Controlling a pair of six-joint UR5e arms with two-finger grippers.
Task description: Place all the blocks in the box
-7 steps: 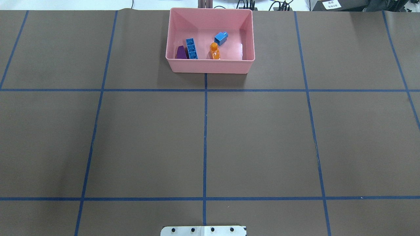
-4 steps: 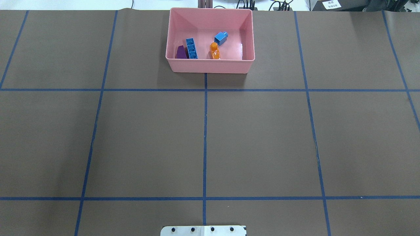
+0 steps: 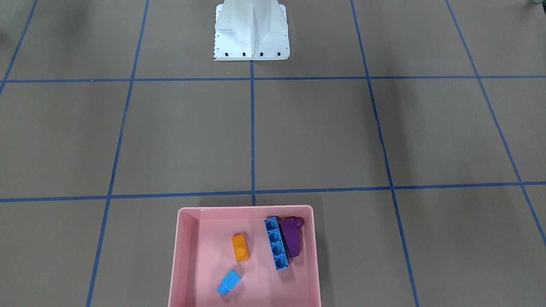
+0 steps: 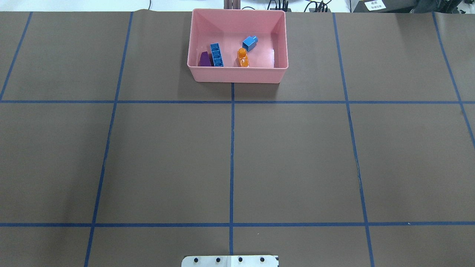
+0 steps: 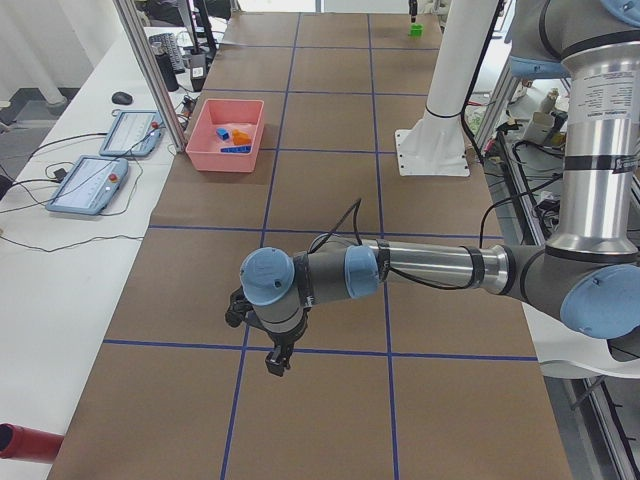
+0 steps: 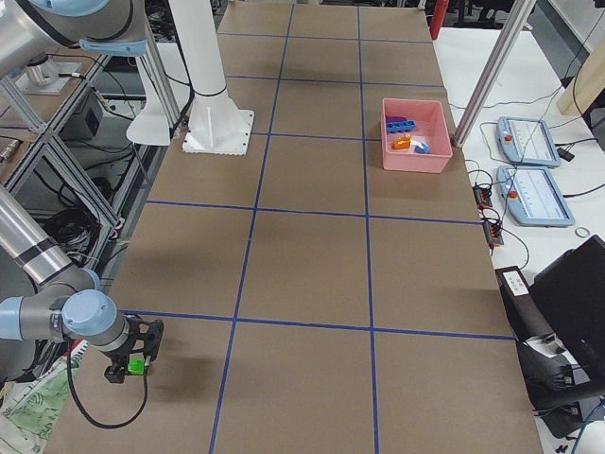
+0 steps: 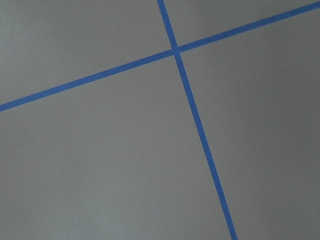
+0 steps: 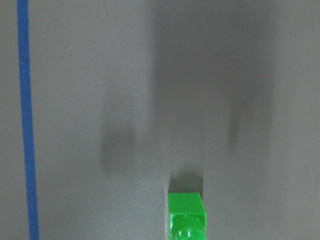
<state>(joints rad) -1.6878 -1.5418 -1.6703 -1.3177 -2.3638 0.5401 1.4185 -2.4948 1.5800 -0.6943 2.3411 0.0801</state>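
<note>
A label (image 4: 374, 5) at the overhead's upper right is too small to read. The left hand (image 5: 274, 362) points down from a level forearm. The right hand (image 6: 129, 367) sits low at the green block (image 8: 186, 212), lower left of the right view. Both hands' grippers are open. The box (image 4: 237, 76) holds the orange block (image 4: 242, 58), purple block (image 4: 204, 59), long blue block (image 4: 216, 55) and small blue block (image 4: 249, 43).

Four blocks (image 4: 217, 55) in box (image 4: 237, 76), fifth block (image 8: 186, 212) well apart from it
</note>
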